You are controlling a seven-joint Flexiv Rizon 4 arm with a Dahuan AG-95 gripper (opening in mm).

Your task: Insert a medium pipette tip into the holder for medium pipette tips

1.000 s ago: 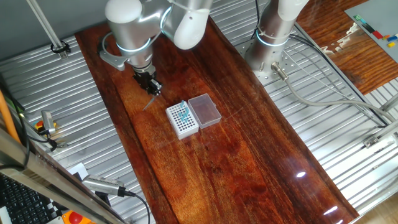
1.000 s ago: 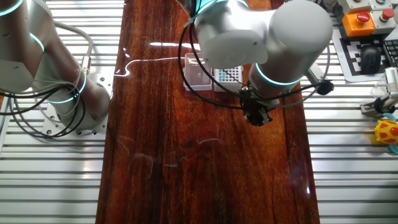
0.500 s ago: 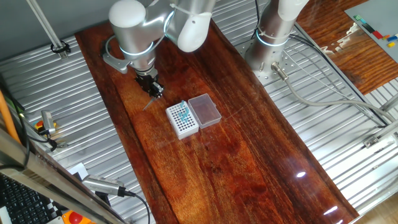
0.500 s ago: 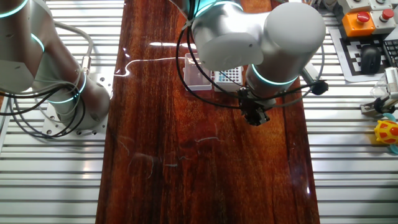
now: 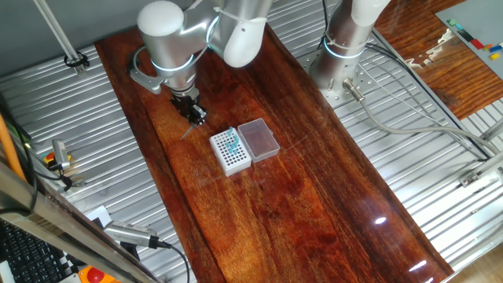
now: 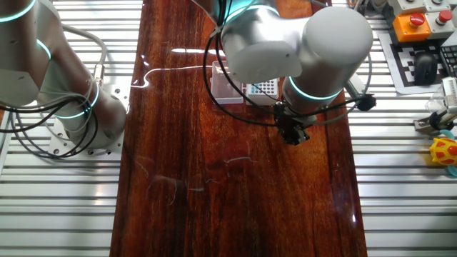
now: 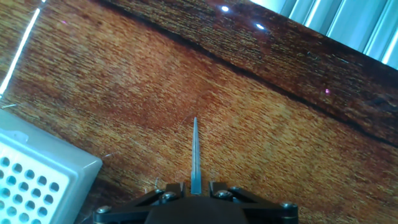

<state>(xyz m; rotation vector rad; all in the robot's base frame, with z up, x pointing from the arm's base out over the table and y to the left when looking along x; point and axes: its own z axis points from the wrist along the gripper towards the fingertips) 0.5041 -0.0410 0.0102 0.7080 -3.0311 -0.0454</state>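
Observation:
My gripper (image 7: 196, 188) is shut on the medium pipette tip (image 7: 195, 152), a thin pale needle that points away from the fingers over bare wood. From one fixed view the gripper (image 5: 196, 115) hangs up and left of the holder for medium pipette tips (image 5: 230, 152), with the tip (image 5: 187, 130) slanting down-left below it. That holder is a white block with a grid of holes and a few teal tips. Its corner (image 7: 37, 180) shows at the lower left of the hand view. In the other fixed view the gripper (image 6: 294, 134) is nearer the camera than the holder (image 6: 263, 87), which the arm partly hides.
A clear pinkish box (image 5: 258, 139) stands touching the holder's right side. The wooden board (image 5: 299, 204) lies on ribbed metal decking. A second arm's base (image 5: 342, 63) stands at the back right. Cables run along the right side.
The gripper with the tip moved slightly down toward the board a second ago. Since half a second ago it has barely moved.

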